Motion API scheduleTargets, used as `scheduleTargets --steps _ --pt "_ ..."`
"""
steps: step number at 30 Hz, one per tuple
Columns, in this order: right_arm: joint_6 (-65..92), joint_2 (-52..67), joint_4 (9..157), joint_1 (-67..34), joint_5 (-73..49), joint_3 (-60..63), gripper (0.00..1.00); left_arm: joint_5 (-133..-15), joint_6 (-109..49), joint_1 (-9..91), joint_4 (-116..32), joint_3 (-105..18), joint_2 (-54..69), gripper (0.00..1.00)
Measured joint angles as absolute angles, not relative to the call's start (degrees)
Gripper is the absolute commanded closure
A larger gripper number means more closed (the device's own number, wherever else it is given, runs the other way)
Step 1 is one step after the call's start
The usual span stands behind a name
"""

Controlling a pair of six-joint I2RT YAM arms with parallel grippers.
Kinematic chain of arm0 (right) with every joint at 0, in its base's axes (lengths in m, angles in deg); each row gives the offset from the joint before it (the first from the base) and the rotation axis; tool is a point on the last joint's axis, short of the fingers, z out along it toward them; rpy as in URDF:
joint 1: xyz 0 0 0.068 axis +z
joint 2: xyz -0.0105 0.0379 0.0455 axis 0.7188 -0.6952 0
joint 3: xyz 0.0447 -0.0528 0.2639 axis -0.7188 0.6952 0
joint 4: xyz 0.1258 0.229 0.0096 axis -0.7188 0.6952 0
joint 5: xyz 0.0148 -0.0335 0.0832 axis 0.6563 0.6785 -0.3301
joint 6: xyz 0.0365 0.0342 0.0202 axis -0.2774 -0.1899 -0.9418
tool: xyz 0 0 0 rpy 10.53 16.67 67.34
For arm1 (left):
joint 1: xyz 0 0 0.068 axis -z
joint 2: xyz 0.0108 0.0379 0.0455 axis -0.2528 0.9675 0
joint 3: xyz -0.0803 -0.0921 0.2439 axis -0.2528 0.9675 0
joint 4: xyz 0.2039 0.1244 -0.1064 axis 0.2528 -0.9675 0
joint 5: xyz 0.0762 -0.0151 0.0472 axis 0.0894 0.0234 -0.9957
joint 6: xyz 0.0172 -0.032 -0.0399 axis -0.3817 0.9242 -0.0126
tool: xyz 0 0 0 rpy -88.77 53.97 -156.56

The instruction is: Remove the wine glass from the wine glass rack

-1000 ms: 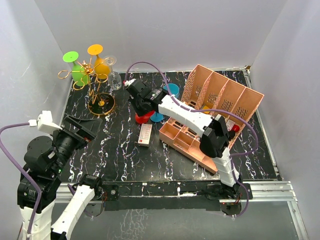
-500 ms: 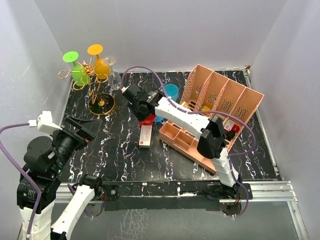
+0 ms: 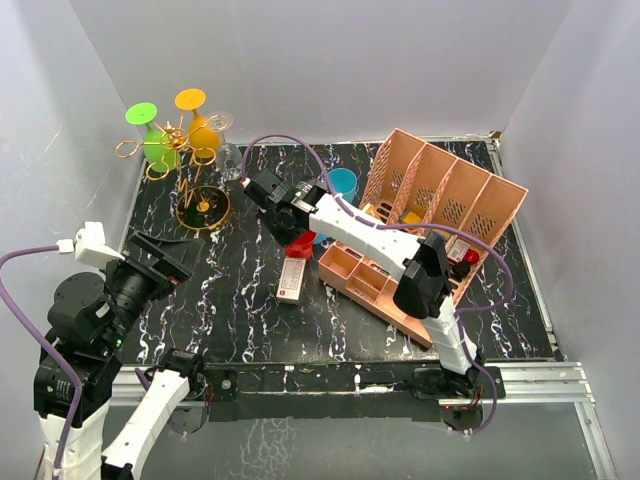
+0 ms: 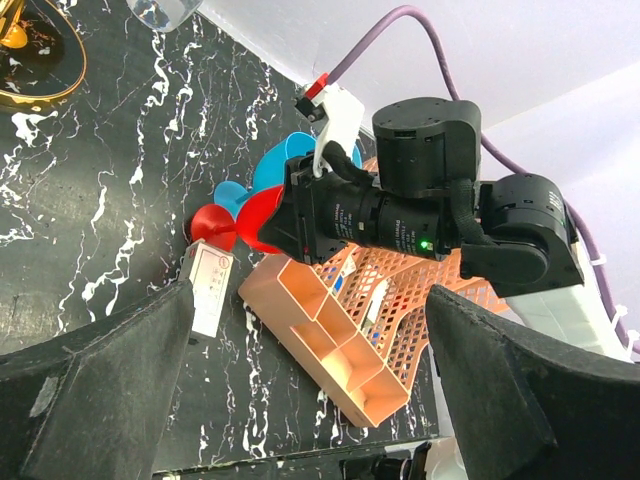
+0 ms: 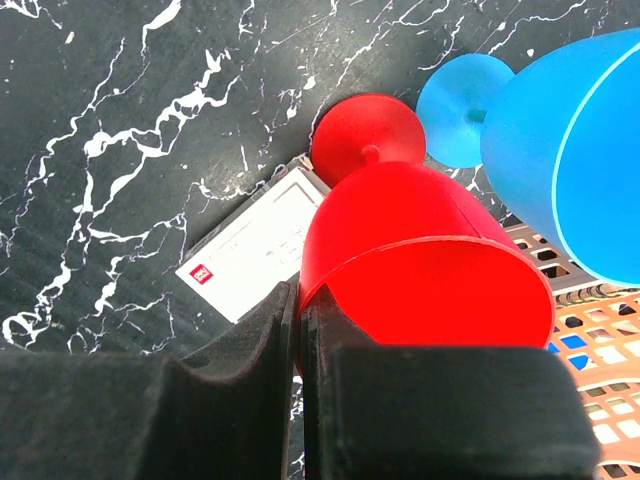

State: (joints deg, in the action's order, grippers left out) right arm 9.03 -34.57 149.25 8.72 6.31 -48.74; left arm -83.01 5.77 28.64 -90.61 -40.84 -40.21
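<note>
The gold wire wine glass rack (image 3: 181, 150) stands at the far left corner on its round base (image 3: 203, 209). A green glass (image 3: 150, 135), an orange glass (image 3: 197, 122) and a clear glass (image 3: 224, 140) hang on it. My right gripper (image 5: 303, 305) is shut on the rim of a red wine glass (image 5: 420, 240), one finger inside and one outside. That glass stands mid-table (image 3: 300, 244), away from the rack. A blue wine glass (image 5: 560, 150) is right beside it. My left gripper (image 4: 310, 400) is open and empty, held above the near left of the table (image 3: 165, 255).
A white box (image 3: 290, 278) lies flat just in front of the red glass. The pink slotted organizer (image 3: 430, 220) fills the right half of the table, close to the right arm. White walls close in the left, back and right sides.
My right wrist has turned a little and moved slightly nearer. The red glass in it has shifted slightly nearer, and the white box has slid a little nearer. The left arm has not moved.
</note>
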Motion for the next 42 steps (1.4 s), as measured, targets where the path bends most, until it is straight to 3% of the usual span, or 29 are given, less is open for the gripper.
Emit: scheduleTargets --steps 13,19,30,35,42 --pt "9.18 -38.22 151.92 9.14 5.66 -53.59 0.90 -83.05 5.59 28.66 -90.82 -40.84 -40.19 0.03" --pt "9.49 -39.23 152.40 9.33 5.90 -55.10 0.70 -83.05 5.55 28.66 -90.85 -40.84 -39.99 0.03" --pt "9.82 -39.67 152.92 9.33 8.11 -59.38 0.13 -83.07 5.20 28.66 -90.89 -40.97 -39.36 0.03" --pt "9.82 -35.10 151.09 9.33 7.84 -56.50 0.04 -83.07 5.14 28.66 -90.89 -41.04 -38.70 0.03" --pt "6.80 -13.96 140.97 9.33 5.42 -33.42 0.01 -83.14 4.50 28.66 -90.85 -41.24 -37.22 0.03"
